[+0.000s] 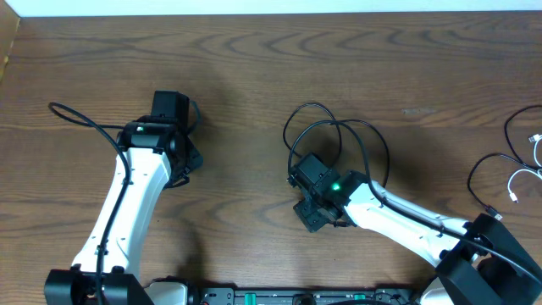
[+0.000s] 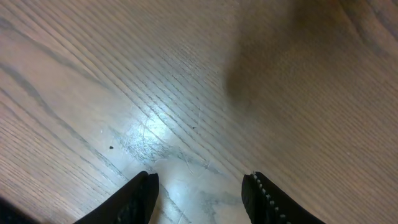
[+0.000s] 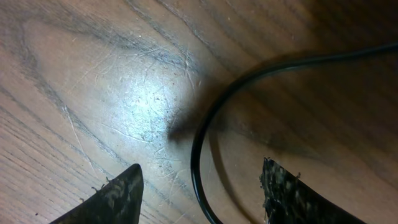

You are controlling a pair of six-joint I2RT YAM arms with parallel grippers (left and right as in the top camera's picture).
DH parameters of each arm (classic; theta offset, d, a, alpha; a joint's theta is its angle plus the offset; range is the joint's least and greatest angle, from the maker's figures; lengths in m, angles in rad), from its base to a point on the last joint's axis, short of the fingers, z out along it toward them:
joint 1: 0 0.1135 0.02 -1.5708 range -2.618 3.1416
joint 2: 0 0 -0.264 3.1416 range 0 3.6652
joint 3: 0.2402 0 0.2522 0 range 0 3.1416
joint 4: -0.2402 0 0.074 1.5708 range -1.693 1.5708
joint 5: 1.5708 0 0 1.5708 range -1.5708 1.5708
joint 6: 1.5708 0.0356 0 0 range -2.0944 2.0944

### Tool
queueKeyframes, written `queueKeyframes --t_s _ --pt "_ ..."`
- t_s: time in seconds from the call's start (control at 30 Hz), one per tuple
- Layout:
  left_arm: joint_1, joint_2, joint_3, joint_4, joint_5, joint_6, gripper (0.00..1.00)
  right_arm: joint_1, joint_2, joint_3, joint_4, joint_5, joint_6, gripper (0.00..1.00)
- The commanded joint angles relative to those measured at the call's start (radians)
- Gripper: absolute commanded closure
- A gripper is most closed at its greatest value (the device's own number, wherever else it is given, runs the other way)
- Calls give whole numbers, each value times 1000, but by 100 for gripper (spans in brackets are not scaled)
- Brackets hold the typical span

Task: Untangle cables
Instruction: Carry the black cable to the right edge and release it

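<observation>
Right pincer [image 3: 200,167] open and empty, black cable loop [image 3: 214,101] between its fingers [image 3: 118,193].

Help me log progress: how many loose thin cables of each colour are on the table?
Black cables: 3, one centre, two cropped at right edge
White cable: 1
Total: 4

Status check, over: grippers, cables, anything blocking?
Left gripper open, empty. Right gripper open, black cable running between its jaws, ungripped. White cable far right, nothing blocking.
</observation>
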Motion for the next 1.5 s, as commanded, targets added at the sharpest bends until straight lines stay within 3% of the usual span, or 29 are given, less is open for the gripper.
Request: queueKeyframes --t_s 0.0,0.27,0.43,0.53,0.63,0.67,0.97,1.27,1.47 --pt "4 7 7 -10 1 2 51 5 8 -6 2 6 11 43" --pt "4 7 -9 -10 1 2 51 5 72 -6 -33 -14 -42 43" --pt "4 7 -13 -10 1 2 51 5 105 -5 -24 -13 -42 50" --pt "4 7 -15 -10 1 2 51 4 105 -5 -22 -14 -42 66" --pt "4 7 -18 -10 1 2 51 4 105 -5 -23 -14 -41 97" --pt "4 7 -18 -10 1 2 51 4 105 -5 -23 -14 -39 99" --pt "4 7 -18 -10 1 2 51 -30 69 68 -84 116 27 99" --pt "4 7 -19 -11 32 2 51 -214 -47 313 -188 570 -6 99" --pt "4 7 -20 -14 36 2 51 -418 -89 440 -227 923 -31 99"
